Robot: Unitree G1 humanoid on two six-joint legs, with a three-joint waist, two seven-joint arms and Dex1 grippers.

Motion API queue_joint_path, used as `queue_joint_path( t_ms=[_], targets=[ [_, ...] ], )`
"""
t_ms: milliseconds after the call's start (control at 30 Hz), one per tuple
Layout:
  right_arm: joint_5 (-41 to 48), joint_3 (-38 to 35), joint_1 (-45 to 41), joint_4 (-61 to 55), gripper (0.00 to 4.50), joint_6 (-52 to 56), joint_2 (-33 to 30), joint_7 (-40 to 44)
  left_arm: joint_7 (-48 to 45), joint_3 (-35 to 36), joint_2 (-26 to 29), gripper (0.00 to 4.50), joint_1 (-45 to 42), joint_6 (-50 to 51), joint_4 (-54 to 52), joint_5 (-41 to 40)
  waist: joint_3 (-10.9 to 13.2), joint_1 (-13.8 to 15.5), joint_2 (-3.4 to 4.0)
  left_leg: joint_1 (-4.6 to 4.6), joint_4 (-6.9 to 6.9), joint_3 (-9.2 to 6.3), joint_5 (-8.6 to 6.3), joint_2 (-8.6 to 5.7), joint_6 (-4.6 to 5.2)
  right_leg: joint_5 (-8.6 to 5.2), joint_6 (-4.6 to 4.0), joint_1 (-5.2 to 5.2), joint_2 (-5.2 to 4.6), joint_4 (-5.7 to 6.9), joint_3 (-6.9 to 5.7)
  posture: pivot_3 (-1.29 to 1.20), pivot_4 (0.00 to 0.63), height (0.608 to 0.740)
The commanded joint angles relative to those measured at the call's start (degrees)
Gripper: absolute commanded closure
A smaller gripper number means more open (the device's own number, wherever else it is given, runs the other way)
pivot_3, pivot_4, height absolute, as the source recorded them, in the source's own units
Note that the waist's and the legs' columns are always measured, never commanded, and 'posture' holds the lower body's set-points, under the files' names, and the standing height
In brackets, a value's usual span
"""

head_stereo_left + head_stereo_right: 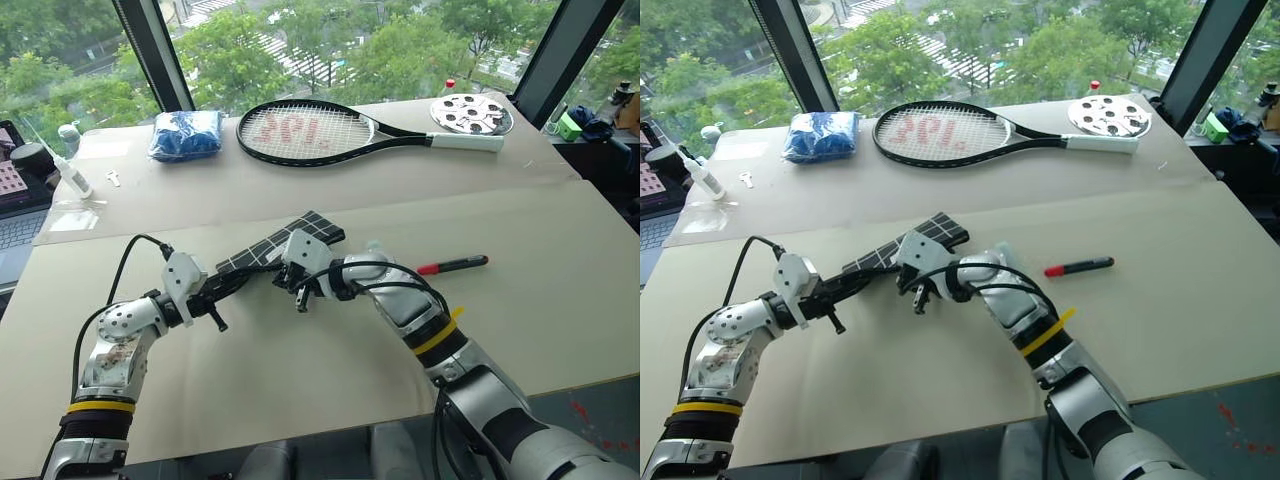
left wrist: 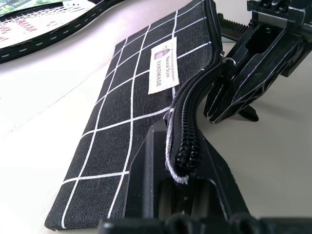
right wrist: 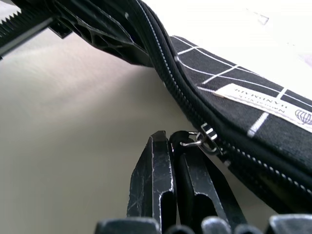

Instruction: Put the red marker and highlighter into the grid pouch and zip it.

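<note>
**Both grippers clamped on the grid pouch; red marker lies outside it**

The grid pouch [image 1: 285,243] sits at the centre of the head-camera frame, on the beige table [image 1: 300,380]. Its black fabric with white grid lines and small white label [image 2: 163,68] faces up.

The left gripper [image 2: 183,168], entering from the lower left, is closed on the near end of the pouch, pinching the zipper edge between its fingers. In the left wrist view the zipper teeth run straight into that grip.

The right gripper [image 3: 173,156], reaching in from the lower right, is closed on the black zipper pull strap [image 3: 179,141] just beside the metal slider [image 3: 207,134]. Ahead of the slider, toward the left gripper, the zipper teeth stand meshed.

The red marker [image 1: 452,265] lies on the table to the right of centre, well apart from the pouch and just beyond the right forearm.

In the upper part of the frame rest a tennis racket [image 1: 320,132], a blue cloth bundle [image 1: 186,134] at upper left, and a round white disc [image 1: 472,113] at upper right.
</note>
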Motion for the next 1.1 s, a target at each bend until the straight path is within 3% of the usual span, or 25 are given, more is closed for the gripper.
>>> queue_joint_path(
  t_ms=[33, 100, 200, 333, 567, 733, 1100],
  targets=[
    [5.56, -4.33, -0.26, -4.81, 3.56, 2.84, 0.53, 2.32, 0.23, 0.59, -0.35, 4.50, -0.56, 0.17, -2.08, -0.78, 0.00, 0.03, 0.00, 0.00, 0.00, 0.00, 0.00, 0.00, 0.00, 0.00, 0.00, 0.00, 0.00, 0.00, 0.00, 0.00, 0.150, 0.740],
    [7.48, -6.37, -0.30, -6.44, 2.84, 4.30, -0.64, 3.22, 0.20, 0.67, -0.38, 4.50, -0.43, 0.11, -2.19, -0.75, 0.00, 0.05, 0.00, -0.02, 0.02, 0.00, 0.00, 0.00, 0.00, 0.01, 0.00, 0.00, 0.00, 0.00, 0.00, 0.00, 0.150, 0.740],
    [17.45, -15.06, 0.87, -15.56, 1.86, 10.64, -7.86, 10.02, 0.39, 1.15, -0.32, 4.50, -0.08, 0.31, -2.55, -1.00, 0.00, 0.36, 0.00, -0.02, 0.05, 0.00, 0.00, -0.01, 0.00, 0.02, 0.00, 0.01, -0.01, 0.00, 0.00, 0.00, 0.150, 0.740],
    [27.27, -23.71, 4.68, -26.78, 1.86, 12.03, -20.29, 18.83, 0.51, 1.05, -0.40, 4.50, 0.79, 0.45, -3.59, -0.95, 0.00, 1.54, 0.00, -0.20, 0.15, -0.07, -0.03, -0.08, 0.04, 0.07, 0.07, 0.00, -0.03, -0.09, -0.06, 0.00, 0.150, 0.740],
    [13.41, -25.67, 10.92, -11.18, 1.86, -8.72, -37.85, 19.09, 0.38, 1.26, -0.65, 4.50, 1.51, 1.29, -5.00, -1.52, 0.00, 1.63, -0.05, -0.01, 0.16, 0.34, -0.09, 0.00, 0.10, 0.12, 0.00, 0.09, -0.02, -0.07, -0.03, 0.00, 0.150, 0.740],
    [11.39, -25.91, 9.59, 2.81, 1.86, -18.94, -41.12, 22.42, -0.16, 1.22, -0.38, 4.50, 0.83, 1.81, -5.26, -1.96, 0.01, 1.45, -0.06, 0.02, 0.20, 0.47, -0.08, 0.04, 0.10, 0.15, -0.01, 0.10, -0.02, -0.08, 0.03, 0.00, 0.150, 0.740],
    [6.23, -21.58, 2.89, 18.47, 1.86, -26.90, -42.82, 29.24, -0.81, 1.23, -0.23, 4.50, -0.09, 1.97, -4.59, -1.78, 0.01, 1.62, -0.08, -0.01, 0.23, 0.56, -0.09, 0.05, 0.11, 0.20, 0.00, 0.10, -0.03, -0.14, 0.06, 0.00, 0.150, 0.740]
  ],
)
